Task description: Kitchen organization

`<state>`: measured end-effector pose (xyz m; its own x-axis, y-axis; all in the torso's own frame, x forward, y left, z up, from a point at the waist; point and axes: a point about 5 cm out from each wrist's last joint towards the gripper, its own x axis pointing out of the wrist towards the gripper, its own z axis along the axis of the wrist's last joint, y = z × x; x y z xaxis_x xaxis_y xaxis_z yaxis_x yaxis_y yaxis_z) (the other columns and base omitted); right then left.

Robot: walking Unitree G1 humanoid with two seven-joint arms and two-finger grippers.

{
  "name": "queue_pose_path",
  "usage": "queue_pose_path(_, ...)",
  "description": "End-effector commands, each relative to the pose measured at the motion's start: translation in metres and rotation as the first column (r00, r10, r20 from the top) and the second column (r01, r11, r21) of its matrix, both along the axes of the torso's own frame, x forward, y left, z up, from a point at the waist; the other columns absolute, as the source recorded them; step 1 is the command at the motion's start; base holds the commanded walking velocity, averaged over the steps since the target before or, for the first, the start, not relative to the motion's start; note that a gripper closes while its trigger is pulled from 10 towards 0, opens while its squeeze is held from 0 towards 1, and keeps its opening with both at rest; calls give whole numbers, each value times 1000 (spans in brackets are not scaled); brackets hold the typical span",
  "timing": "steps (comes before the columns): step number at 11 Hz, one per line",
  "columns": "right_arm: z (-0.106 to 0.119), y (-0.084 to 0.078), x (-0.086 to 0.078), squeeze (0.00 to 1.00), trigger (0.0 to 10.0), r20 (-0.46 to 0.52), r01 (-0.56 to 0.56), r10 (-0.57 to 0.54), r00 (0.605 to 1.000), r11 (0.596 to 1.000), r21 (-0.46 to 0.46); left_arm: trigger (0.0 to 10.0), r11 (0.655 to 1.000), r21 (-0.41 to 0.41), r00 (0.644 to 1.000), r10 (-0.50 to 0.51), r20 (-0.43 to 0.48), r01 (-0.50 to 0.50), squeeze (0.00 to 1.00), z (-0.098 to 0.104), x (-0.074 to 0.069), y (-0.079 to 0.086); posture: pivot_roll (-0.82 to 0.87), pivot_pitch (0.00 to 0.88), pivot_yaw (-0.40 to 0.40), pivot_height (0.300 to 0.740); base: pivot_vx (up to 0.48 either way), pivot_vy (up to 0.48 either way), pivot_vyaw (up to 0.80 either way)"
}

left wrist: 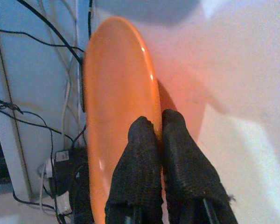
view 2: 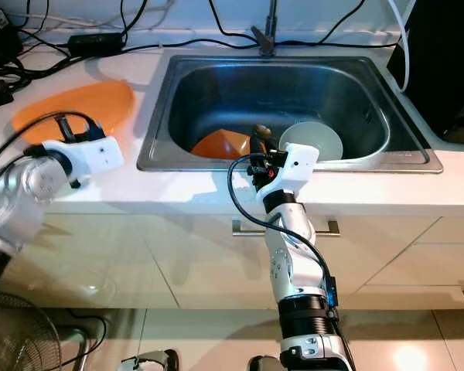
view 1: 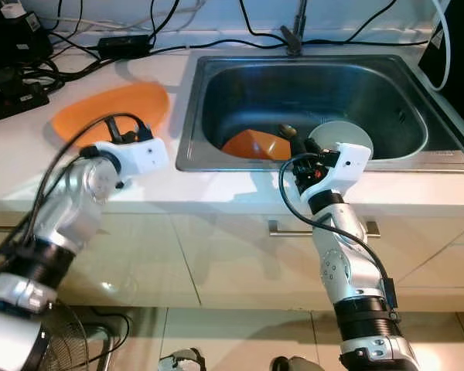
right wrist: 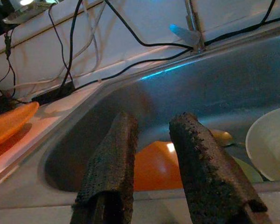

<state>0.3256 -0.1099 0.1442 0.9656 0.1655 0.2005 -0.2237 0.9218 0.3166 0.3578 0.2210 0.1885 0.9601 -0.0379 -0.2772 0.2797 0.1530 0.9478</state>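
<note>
White counter (view 1: 240, 197) running left to right, steel sink (view 1: 216, 158) sunk into its right half, cables and a power brick (view 1: 124, 42) strung along the far wall. Left of the sink, tilted up from the counter: an orange plate (view 1: 120, 108), parked clear of the basin, probably already sorted out of the wash pile or waiting its turn. Left gripper (left wrist: 159, 122) right at that plate's near rim, fingers pressed together — pinching the rim itself. Down in the sink: an orange bowl (view 1: 255, 144) at the near wall, a pale green plate (view 1: 342, 139) leaning upright beside it, something brownish, perhaps a spoon (right wrist: 221, 136), tucked between. Right gripper (right wrist: 151, 140) poised over the sink's near edge, fingers parted by a moderate gap, nothing between them — aimed toward the orange bowl, likely the next pick.

Room to move: open counter near and right of the orange plate; far side crowded by cables. Sink's near wall steep, so a lift from above looks easier than a drag over the lip.
</note>
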Motion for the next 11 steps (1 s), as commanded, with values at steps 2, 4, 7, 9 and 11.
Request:
queue_pose_path(2, -14, -2, -1, 0, 10000, -74, 6, -5, 997, 1000, 17, 0, 1000, 14, 993, 13, -117, -12, 0, -29, -6, 5, 113, 128, 24, 740, 0, 0, 0)
queue_pose_path(4, -13, -2, 0, 0, 10000, -74, 5, -4, 997, 1000, 17, 0, 1000, 19, 995, 1, -101, 0, 0, -27, -6, 5, 114, 131, 23, 740, 0, 0, 0)
queue_pose_path(7, -9, -3, 3, 0, 10000, -69, 10, -9, 998, 1000, 10, 0, 984, 52, 966, -179, 189, 172, 0, 14, -1, -29, 105, 137, 25, 740, 0, 0, 0)
queue_pose_path(9, 6, -6, 11, 0, 10000, -42, 14, -13, 999, 1000, 21, 10000, 953, 15, 919, -296, 260, 303, 0, 18, -6, -63, 95, 131, 25, 740, 0, 0, 0)
queue_pose_path(11, 27, -8, 20, 1000, 10000, -19, 16, -15, 1000, 998, 61, 10000, 918, -10, 880, -378, 288, 398, 0, 9, -16, -88, 84, 91, 25, 740, 0, 0, 0)
